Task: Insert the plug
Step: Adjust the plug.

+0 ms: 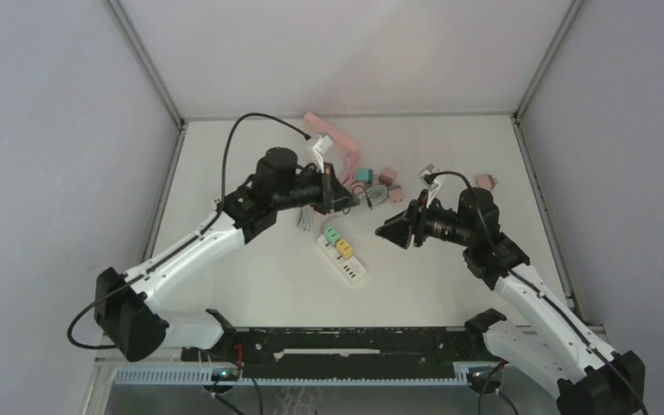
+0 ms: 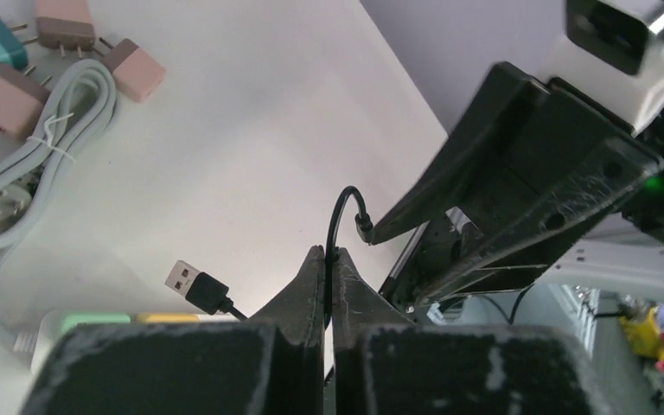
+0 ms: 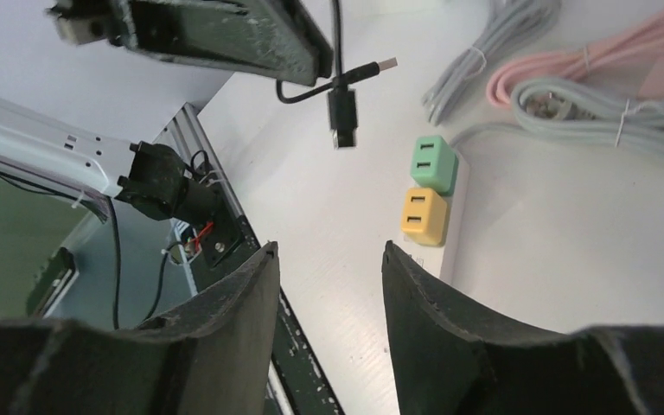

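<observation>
My left gripper (image 1: 343, 197) (image 2: 329, 252) is shut on a thin black cable (image 2: 335, 216) and holds it above the table. The cable's USB plug (image 2: 192, 286) (image 3: 373, 68) hangs free beside the fingers. Its small end (image 2: 363, 228) (image 3: 342, 114) dangles close by. Below them lies the white power strip (image 1: 355, 271) (image 3: 455, 226), with a green adapter (image 1: 331, 233) (image 3: 433, 164) and a yellow adapter (image 1: 344, 248) (image 3: 422, 216) plugged into it. My right gripper (image 1: 386, 230) (image 3: 330, 249) is open and holds nothing, just right of the left gripper and facing it.
A pink power strip with its cord (image 1: 339, 138) lies at the back. Coiled grey cords (image 1: 377, 195) (image 2: 26, 164) and several loose pink and teal adapters (image 1: 386, 177) (image 2: 17, 60) lie behind the grippers. One pink adapter (image 1: 484, 181) sits far right. A black rail (image 1: 354, 339) runs along the near edge.
</observation>
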Motion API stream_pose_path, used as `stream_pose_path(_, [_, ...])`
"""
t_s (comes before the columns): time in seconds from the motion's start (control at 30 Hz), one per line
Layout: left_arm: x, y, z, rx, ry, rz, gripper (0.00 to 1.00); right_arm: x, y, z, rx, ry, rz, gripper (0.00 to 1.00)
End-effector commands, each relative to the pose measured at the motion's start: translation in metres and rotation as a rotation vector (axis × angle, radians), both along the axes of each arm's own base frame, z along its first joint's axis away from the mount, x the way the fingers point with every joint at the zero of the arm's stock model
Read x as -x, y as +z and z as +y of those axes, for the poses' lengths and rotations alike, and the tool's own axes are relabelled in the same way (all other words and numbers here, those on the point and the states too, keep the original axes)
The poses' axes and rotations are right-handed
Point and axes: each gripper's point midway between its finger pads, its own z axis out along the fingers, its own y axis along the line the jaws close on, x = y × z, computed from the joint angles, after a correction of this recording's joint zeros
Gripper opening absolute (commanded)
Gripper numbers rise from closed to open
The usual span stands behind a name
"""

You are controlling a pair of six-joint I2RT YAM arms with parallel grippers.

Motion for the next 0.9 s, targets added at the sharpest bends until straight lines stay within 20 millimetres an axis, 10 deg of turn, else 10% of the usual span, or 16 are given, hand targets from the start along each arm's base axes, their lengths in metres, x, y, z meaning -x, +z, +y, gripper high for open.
stream_pose_path(0.0, [0.005,0.026,0.018,0.119,0.075,0.058,0.00,0.000,0.042,0.003,0.012,0.026,-0.249,0.54])
stream_pose_path(0.33, [0.009,0.043,0.049,0.261,0.202,0.186,0.00,0.001,0.078,0.022,-0.054,0.130,-0.489,0.61])
stream_pose_path(0.87, [-0.015,0.036,0.088,0.392,0.591,0.348,0.00,-0.008,0.068,0.087,0.007,0.218,-0.768,0.60])
